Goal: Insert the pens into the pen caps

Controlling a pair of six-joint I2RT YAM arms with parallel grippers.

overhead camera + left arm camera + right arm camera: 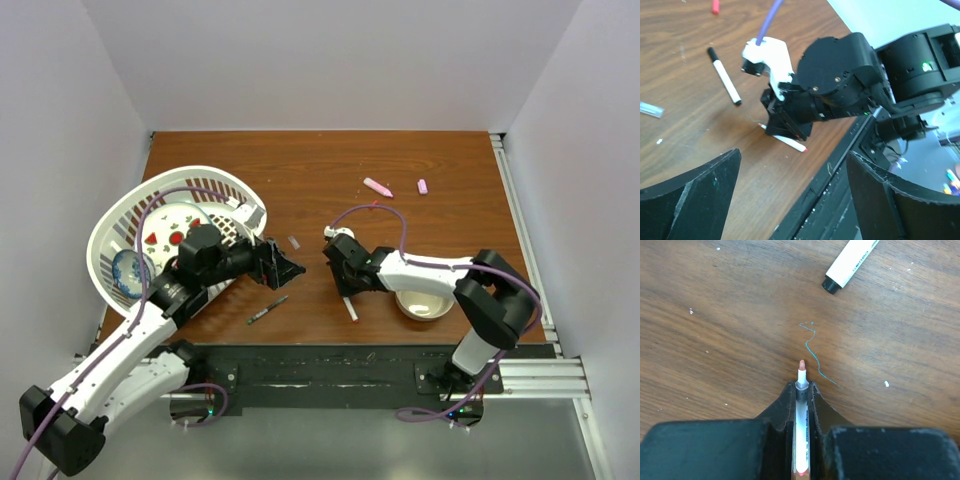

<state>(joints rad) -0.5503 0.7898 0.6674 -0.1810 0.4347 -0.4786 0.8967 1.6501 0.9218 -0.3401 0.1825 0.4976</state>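
**Right claw clamped on the red-tipped pen; no cap in hand**

Far left: white basket [118,225] tipped up on the table [330,160], not part of the job. Beside it the left gripper [792,167] hangs with its fingers spread wide and nothing between them. The thin dark grey pen [268,310] lies just below it, near the front edge. A short clear stub [294,242] sits just beyond.

Centre: the right gripper [801,387] is pinched tight on the white pen [801,440], barrel running lengthwise between the fingers, bare red tip poking out ahead, low over the wood. A teal scribble [812,352] marks the board just in front of it. A second white pen [725,82], black at the nib, lies free nearby. A small red piece [715,6], we take it for the red cap, lies well apart.

Right: bowl [425,303] beside the right arm. At the back, the pink pen [377,187] and pale pink cap [422,186] lie near each other, unjoined.

Risks as we judge them:
- Tip is exposed and low; any drag forward would ink the wood.
- Thin pinch on a round barrel; it may roll or swing on lifting.
- No cap is held, so a push into a loose cap would just shove it away.
- The two claws sit close; a reach for the cap could knock them together.
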